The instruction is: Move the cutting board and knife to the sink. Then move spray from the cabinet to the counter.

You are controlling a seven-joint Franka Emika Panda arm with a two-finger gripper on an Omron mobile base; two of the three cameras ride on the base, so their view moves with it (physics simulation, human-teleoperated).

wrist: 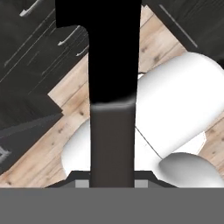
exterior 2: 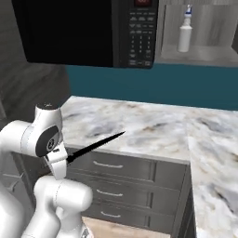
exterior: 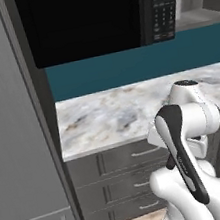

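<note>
Gripper (wrist: 112,181) pinches the knife (exterior 2: 95,145) by its handle, blade jutting toward frame centre; loose hold could let it swing and clip the counter (exterior 2: 153,130) edge.

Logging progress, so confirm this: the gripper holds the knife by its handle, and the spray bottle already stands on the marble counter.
Wrong on the spray bottle: the right base view shows it standing on the cabinet shelf beside the microwave, not on the marble counter. The rest stands: the hand view shows the knife held by its handle.
</note>
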